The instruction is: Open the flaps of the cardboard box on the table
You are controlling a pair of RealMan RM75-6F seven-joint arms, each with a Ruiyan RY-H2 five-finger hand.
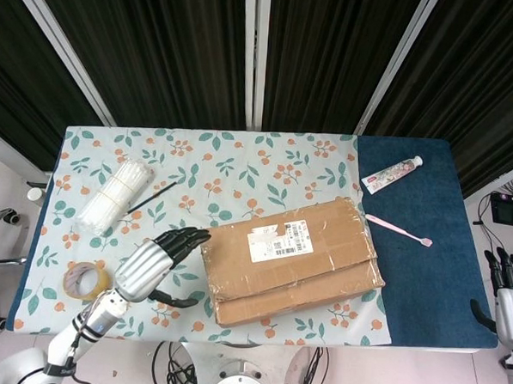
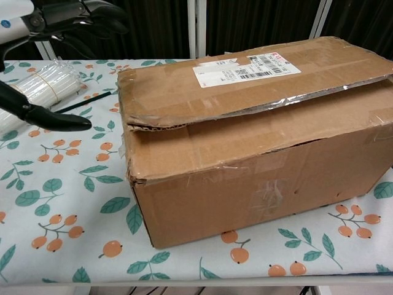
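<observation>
A brown cardboard box with a white label lies on the flowered cloth, its top flaps folded down; the upper flap's front edge stands slightly lifted. My left hand hovers just left of the box, fingers spread and pointing at its left end, holding nothing. In the chest view the same left hand shows at the upper left, apart from the box. My right hand hangs off the table's right edge, fingers apart and empty.
A bundle of white sticks, a black pen and a tape roll lie on the left. On the blue mat at right rest a toothpaste tube and a pink toothbrush.
</observation>
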